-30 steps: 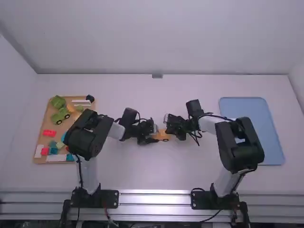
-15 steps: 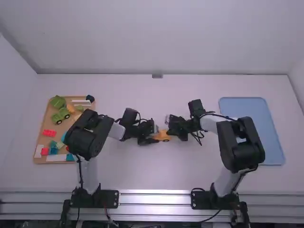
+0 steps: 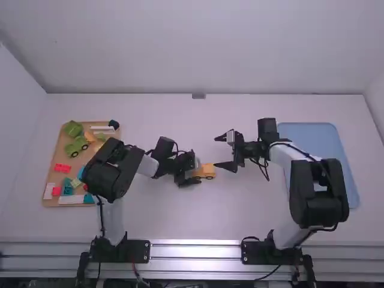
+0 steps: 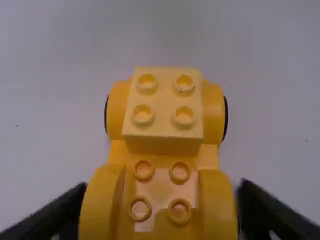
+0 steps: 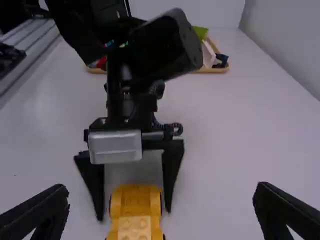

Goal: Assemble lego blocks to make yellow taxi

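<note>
- I'm seeing the yellow car (image 3: 207, 171) standing on the white table (image 3: 180, 216) near its middle, between the two arms.
- My left gripper (image 3: 193, 171) is sitting right at the car's end, on the side toward the left arm; I can't tell whether it is gripping the car or only straddling it.
- My right gripper (image 3: 216, 152) is hanging just beyond the opposite end of the car, and its fingers (image 5: 42, 212) are standing wide apart with nothing between them.
- In the left wrist view I'm looking down on the car and finding a pale yellow block (image 4: 162, 106) sitting on the end away from the left gripper, its four studs showing.
- Nearer the left gripper, four more studs are showing on the car's body between its rounded fenders.
- Off to the left, the wooden tray (image 3: 57, 156) is lying partly under the left arm.
- It is holding a green vehicle (image 3: 77, 146) with dark wheels, a green block (image 3: 73, 129) just beside that, red blocks (image 3: 62, 168), teal blocks (image 3: 67, 189) and white pieces (image 3: 71, 200).
- Over on the right, the blue tray (image 3: 318, 141) is lying flat, with the right arm reaching over part of it.
</note>
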`<state>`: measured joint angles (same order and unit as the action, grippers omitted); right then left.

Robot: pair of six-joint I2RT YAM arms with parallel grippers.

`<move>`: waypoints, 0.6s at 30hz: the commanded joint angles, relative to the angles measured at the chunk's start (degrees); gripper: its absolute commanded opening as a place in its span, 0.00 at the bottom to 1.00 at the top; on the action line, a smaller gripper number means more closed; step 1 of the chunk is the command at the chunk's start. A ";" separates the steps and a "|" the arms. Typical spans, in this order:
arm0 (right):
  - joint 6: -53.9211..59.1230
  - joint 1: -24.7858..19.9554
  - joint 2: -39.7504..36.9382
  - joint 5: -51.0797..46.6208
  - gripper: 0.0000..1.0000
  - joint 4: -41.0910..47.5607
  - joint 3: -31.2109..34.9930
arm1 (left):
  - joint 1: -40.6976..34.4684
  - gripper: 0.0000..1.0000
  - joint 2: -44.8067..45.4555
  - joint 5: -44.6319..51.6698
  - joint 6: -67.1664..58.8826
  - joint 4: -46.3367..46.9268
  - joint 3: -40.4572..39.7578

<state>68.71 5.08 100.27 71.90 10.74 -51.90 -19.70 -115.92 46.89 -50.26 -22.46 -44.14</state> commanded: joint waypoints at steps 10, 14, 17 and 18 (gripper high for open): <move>-9.27 2.36 -0.63 0.42 0.99 -7.78 -0.81 | -0.44 0.99 5.29 -17.09 1.09 31.67 -8.41; -13.97 2.36 -0.61 0.55 0.99 -12.61 -0.81 | 0.35 0.99 10.93 -19.56 1.09 42.97 -13.51; -17.90 2.36 -0.63 1.01 0.99 -16.44 -0.81 | 1.25 0.99 14.29 -19.61 2.43 47.06 -15.67; -19.58 2.45 -0.63 1.46 0.98 -17.84 -0.81 | 1.66 0.99 15.52 -19.80 3.65 47.74 -16.11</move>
<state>55.16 7.66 100.27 71.92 -5.67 -51.90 -19.29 -104.97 29.06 -48.93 24.27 -57.78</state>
